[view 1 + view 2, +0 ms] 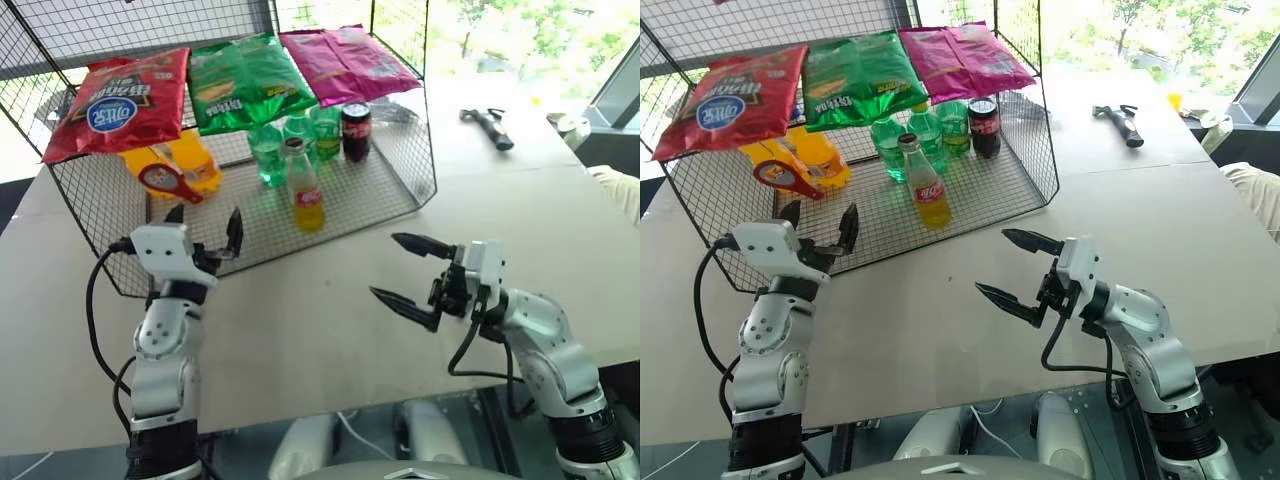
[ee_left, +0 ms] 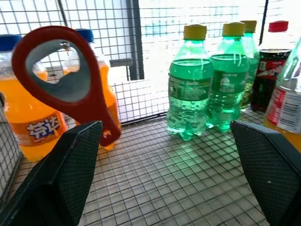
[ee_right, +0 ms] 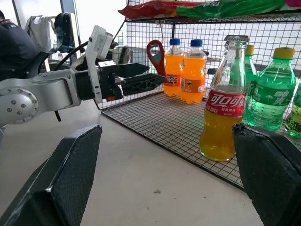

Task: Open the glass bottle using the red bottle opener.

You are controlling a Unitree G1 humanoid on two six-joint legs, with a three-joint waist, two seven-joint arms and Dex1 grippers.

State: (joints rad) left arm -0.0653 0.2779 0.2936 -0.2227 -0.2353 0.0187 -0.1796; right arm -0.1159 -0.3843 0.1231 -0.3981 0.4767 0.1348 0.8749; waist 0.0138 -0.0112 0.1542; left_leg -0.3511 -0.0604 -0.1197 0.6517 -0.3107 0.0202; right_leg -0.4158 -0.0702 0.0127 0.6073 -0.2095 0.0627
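Note:
The glass bottle [image 1: 306,195] stands upright near the front of the wire rack's floor [image 1: 370,200], about half full of yellow-orange drink, with a red label and a dark cap. The red bottle opener [image 1: 165,180] hangs ring-up in front of two orange plastic bottles [image 2: 28,122] at the rack's left. My left gripper [image 1: 206,225] is open at the rack's front left edge, pointing in toward the opener [image 2: 70,80], which is close ahead but not touched. My right gripper [image 1: 385,265] is open over the table, right of the rack, pointing left toward the bottle [image 3: 223,113] with nothing between its fingers.
Green plastic bottles [image 1: 270,155] and a dark cola bottle [image 1: 356,130] stand behind the glass bottle. Chip bags [image 1: 240,80] lie on the rack's top. A black tool with a grey head [image 1: 490,125] lies far right on the table [image 1: 300,330].

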